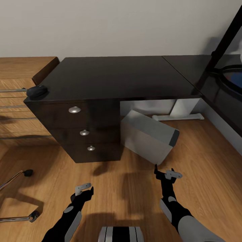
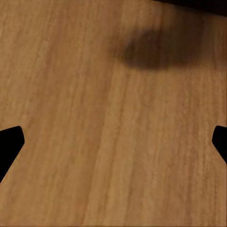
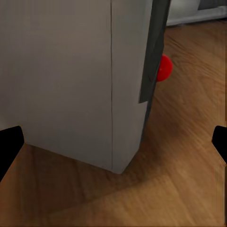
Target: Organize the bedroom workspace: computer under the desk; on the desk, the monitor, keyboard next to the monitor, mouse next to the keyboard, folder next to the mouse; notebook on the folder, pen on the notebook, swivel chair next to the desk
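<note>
Black gripper fingers frame this scene: the right gripper [image 1: 164,173] hangs low over the light wood floor [image 1: 134,188] with its fingers spread apart and nothing between them, just short of the near corner of the computer [image 1: 148,137]. Its wrist camera looks at that corner close up, a pale grey side panel with a darker front edge and a small red dot [image 3: 163,68] beyond it. The left gripper [image 1: 84,191] is also open and empty, pointing down at bare floorboards well to the left of the tower. Moving outward, the computer stands at an angle on the floor, partly under the black desk [image 1: 117,75] and partly out in front of it, just beside the drawer unit with three round silver knobs. On the desk's left front corner sits the small dark mouse [image 1: 37,91], very near the edge. At the far right a black slanted shape, probably the monitor [image 1: 225,40], leans across the desk. At the lower left, chrome legs with casters, likely the swivel chair [image 1: 23,174], reach into view. The likely risk: a push on that one corner could spin the skewed tower, or jam it against the drawers, rather than sliding it under, and any bump to the desk could knock the mouse off.
</note>
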### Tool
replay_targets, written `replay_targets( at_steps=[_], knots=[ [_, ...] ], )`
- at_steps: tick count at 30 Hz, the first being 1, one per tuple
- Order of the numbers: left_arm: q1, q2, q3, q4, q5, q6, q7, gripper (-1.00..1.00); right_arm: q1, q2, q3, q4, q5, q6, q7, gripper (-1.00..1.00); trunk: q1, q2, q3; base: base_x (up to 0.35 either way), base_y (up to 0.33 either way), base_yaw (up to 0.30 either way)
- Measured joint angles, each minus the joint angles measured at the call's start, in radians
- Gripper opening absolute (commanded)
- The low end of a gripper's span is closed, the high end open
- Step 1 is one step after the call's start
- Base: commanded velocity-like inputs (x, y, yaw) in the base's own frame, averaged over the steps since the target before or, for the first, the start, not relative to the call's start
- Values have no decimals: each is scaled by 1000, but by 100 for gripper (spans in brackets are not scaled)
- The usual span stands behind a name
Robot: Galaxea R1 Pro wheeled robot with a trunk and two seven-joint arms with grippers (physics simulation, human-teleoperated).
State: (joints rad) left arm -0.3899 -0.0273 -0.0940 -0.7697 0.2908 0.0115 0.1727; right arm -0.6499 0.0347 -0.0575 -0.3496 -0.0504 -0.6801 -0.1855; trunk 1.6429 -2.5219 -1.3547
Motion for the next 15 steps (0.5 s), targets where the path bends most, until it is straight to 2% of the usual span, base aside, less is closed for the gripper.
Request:
replay_targets(
  at_steps=[7,15],
  knots=[
    [0,33,0,12,2,-135,-38,100,0,-12,-2,1,0,0,0,100,0,0,0,2,0,0],
    [15,43,1,14,-2,-177,-119,100,0,-14,-2,1,0,0,-1,100,0,0,0,0,0,0]
  ],
)
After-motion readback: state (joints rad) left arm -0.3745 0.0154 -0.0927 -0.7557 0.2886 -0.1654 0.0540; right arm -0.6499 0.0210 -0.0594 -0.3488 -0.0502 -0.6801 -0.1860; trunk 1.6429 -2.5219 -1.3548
